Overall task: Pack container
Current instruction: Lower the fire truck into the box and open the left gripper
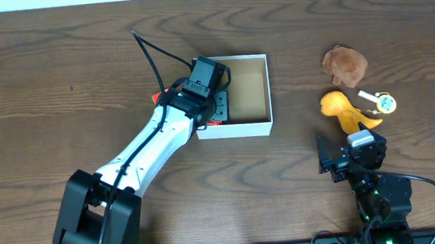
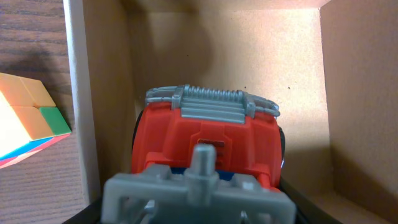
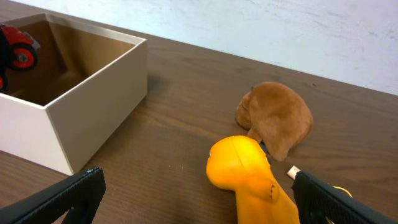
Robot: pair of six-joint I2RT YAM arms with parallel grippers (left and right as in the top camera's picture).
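Note:
The container (image 1: 234,130) is a square white-walled box with a tan inside, at the table's middle; it also shows in the left wrist view (image 2: 81,93) and the right wrist view (image 3: 93,118). My left gripper (image 1: 217,104) reaches into its left part and is shut on a red and grey toy truck (image 2: 211,130), which is held up near the box's rim. In the left wrist view the jaws (image 2: 193,211) flank the truck's grey end. My right gripper (image 1: 349,147) is open and empty, low over the table just in front of an orange toy (image 1: 339,107).
A brown plush (image 1: 344,65) lies behind the orange toy (image 3: 249,171), also in the right wrist view (image 3: 277,118). A small white and yellow item (image 1: 379,101) lies to its right. A colourful cube (image 2: 28,118) sits outside the box's left wall.

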